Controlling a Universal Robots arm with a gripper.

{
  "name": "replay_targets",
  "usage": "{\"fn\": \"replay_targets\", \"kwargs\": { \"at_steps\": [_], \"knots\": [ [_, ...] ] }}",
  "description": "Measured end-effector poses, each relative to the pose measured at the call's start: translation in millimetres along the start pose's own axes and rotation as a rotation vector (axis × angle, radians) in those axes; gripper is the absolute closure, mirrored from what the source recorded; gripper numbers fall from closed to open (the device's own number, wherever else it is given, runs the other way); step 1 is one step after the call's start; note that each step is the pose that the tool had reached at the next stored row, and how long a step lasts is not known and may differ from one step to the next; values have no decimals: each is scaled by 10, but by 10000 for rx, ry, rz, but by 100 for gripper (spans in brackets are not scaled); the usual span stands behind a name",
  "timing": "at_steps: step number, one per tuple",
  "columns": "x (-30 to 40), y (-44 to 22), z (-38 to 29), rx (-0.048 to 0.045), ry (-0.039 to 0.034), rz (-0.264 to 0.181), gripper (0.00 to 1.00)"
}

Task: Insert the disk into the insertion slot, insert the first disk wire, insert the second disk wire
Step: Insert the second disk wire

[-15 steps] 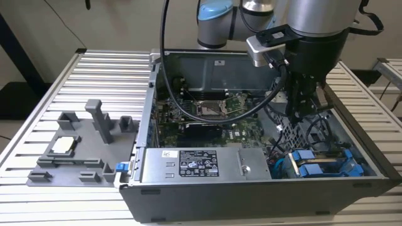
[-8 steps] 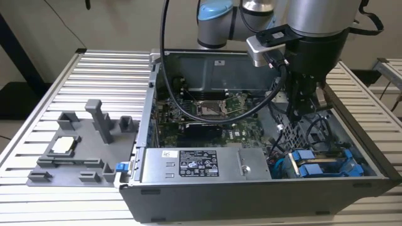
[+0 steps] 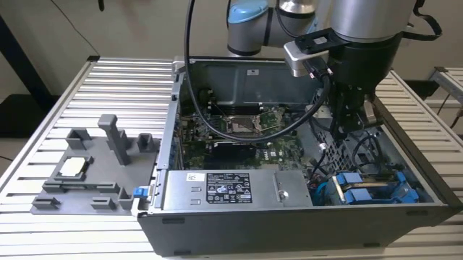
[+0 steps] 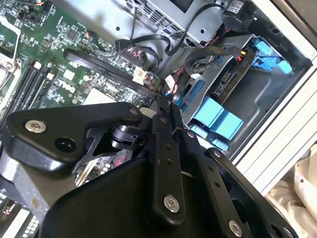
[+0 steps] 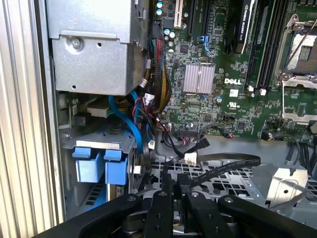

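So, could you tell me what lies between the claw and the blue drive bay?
In the first wrist view, loose cables hang between the claw and the insertion slot.

hand (image 5: pixel 171 186): matt black metal | insertion slot (image 3: pixel 376 189): grey metal (glossy blue plastic trim)

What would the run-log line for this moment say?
gripper: shut, inside the open computer case | near: loose black cables over perforated cage | disk: seated in blue-trimmed insertion slot
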State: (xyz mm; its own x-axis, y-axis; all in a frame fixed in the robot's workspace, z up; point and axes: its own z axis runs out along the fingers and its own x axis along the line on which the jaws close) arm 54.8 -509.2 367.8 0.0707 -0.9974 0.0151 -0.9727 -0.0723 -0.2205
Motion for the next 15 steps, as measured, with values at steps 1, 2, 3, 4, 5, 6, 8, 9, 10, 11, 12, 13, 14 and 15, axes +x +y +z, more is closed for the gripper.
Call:
{"fn": "replay_targets", "kwargs": {
  "at_steps": [1, 2, 3, 4, 5, 6, 8, 9, 10, 11, 12, 13, 14, 15],
  "knots": [
    [0, 0, 0, 0, -1, 0, 84],
    [4, -6, 1, -8, 1, -1, 84],
    [18, -23, 6, -38, 0, 1, 84],
    [36, -46, 12, -89, -5, 1, 84],
    [56, -68, 19, -139, -10, -1, 84],
    [78, -89, 25, -189, -14, 0, 84],
    [125, -127, 36, -284, -21, 2, 84],
    [150, -147, 42, -334, -25, 1, 84],
    [177, -168, 48, -386, -28, 0, 84],
    [202, -186, 54, -434, -30, 0, 84],
    [227, -204, 59, -482, -35, 0, 84],
    [252, -222, 65, -529, -38, 1, 84],
    [277, -240, 71, -578, -42, 1, 84],
    [302, -259, 76, -625, -45, 1, 84]
  ]
}}
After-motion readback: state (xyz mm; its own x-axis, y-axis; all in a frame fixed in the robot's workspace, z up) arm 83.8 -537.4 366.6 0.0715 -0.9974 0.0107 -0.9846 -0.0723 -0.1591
